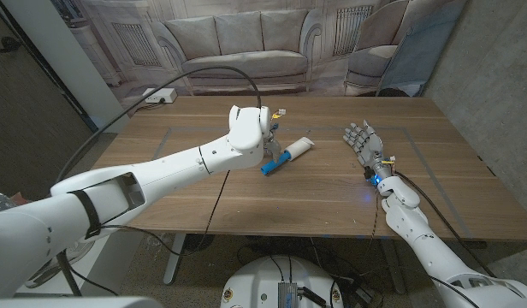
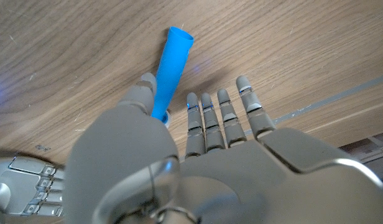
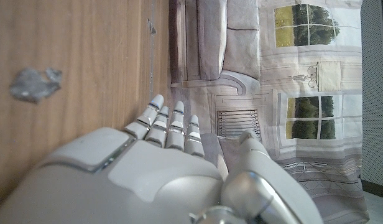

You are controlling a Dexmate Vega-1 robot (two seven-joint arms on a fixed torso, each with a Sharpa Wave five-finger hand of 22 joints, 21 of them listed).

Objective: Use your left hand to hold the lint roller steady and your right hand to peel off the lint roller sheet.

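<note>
Blue-handled lint roller lies on the wooden table directly under the robot's left hand, whose fingers spread over the handle without closing on it. Well off to that hand's right, the right hand stands open and empty, fingers pointing forward. The risk from here looks plain: a loose or off-centre grip on the slim handle could let the roller spin or skid when the sheet is pulled.
</note>
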